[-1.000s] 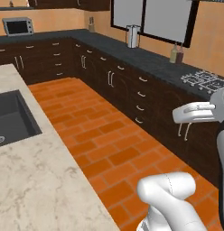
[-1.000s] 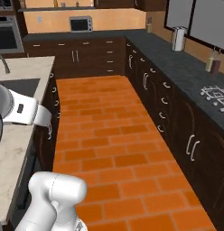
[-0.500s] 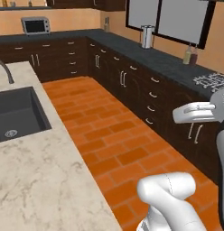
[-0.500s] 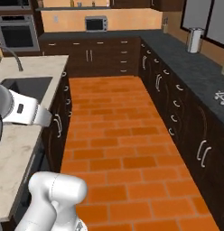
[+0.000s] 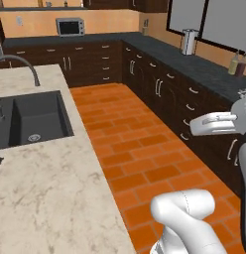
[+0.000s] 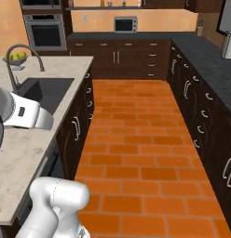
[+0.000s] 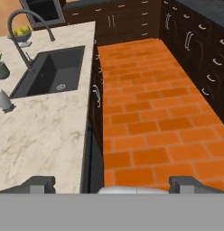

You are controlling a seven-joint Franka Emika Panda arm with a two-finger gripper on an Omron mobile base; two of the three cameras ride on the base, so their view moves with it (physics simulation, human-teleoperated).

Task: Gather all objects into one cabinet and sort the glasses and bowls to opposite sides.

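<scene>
My gripper (image 7: 113, 184) stands open over the edge of the island, looking down at the counter and the floor. Its two dark fingertips (image 7: 39, 183) sit wide apart at the bottom of the hand view, and nothing is between them. The glasses and the cabinet are out of view. My white arm (image 5: 214, 124) crosses the right of the left base view, and the arm (image 6: 25, 114) also crosses the left of the right base view.
A beige stone island (image 5: 50, 188) holds a dark sink (image 7: 55, 72) with a curved faucet (image 6: 17, 56). Orange brick floor (image 6: 140, 153) runs between the island and dark drawer units (image 6: 201, 107). A microwave (image 5: 70, 26) stands on the far counter, and an oven (image 6: 45, 31) is built in at the far left.
The whole scene has shifted in both base views: the camera has turned with the base, and the island and its sink have come further in. The gripper stays open.
</scene>
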